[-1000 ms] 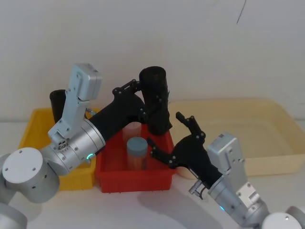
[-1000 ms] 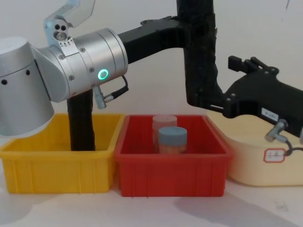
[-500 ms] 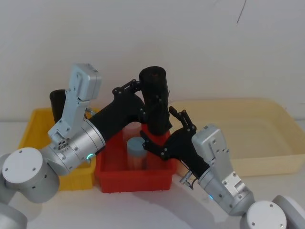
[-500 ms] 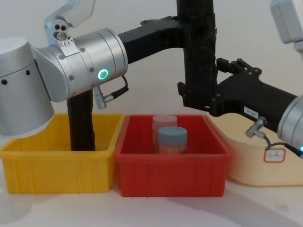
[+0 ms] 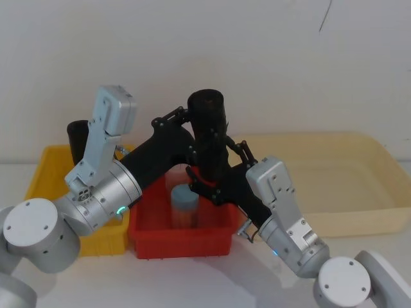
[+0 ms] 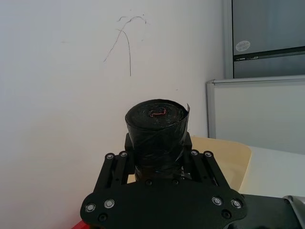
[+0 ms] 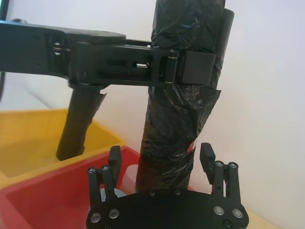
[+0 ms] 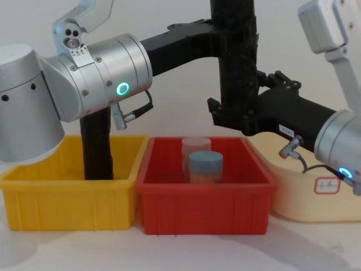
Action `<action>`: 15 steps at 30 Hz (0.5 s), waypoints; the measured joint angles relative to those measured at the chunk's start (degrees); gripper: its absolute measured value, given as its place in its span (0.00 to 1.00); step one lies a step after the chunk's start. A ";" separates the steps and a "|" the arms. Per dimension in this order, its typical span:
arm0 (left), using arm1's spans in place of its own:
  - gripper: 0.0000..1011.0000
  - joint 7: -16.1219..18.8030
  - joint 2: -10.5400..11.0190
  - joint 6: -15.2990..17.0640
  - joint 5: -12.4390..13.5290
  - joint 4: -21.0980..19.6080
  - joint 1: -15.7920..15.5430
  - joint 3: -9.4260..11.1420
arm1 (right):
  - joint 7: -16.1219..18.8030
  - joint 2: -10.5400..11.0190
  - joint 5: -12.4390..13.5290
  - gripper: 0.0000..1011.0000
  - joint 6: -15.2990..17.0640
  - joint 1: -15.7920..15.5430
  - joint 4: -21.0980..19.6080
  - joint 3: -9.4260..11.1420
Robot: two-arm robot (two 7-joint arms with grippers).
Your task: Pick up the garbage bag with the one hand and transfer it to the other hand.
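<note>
The garbage bag (image 5: 209, 131), a tall black roll, hangs upright above the red bin (image 5: 180, 240), with my left gripper (image 5: 196, 136) shut on its upper half. That grip also shows from the chest (image 8: 234, 39) and the left wrist (image 6: 157, 145). My right gripper (image 5: 215, 176), with the white label and blue light, is open. Its fingers (image 7: 114, 162) stand on either side of the roll's lower part (image 7: 171, 143) with gaps showing. From the chest the right gripper (image 8: 237, 113) sits level with the roll's bottom end.
A second black roll (image 8: 97, 147) stands in the yellow bin (image 8: 67, 206) at the left. Two jars, one with a blue lid (image 8: 205, 166), stand in the red bin (image 8: 203, 209) under the held roll. A beige tub (image 5: 321, 186) lies at the right.
My right gripper has come in from the right towards the roll, and its open fingers now straddle the roll's lower part. The left arm and the roll have stayed still.
</note>
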 joint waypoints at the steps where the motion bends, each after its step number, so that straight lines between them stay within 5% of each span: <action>1: 0.51 0.00 0.00 0.00 0.00 0.00 0.00 0.00 | -0.06 -0.11 -0.09 0.99 0.04 0.13 0.17 0.01; 6: 0.51 0.00 0.00 0.00 0.00 0.00 0.00 0.00 | -0.62 -0.83 -0.97 0.96 0.41 0.95 1.31 0.14; 15: 0.51 0.00 0.00 0.00 0.00 0.00 0.00 0.01 | -1.09 -1.76 -1.78 0.73 0.61 1.79 2.41 0.48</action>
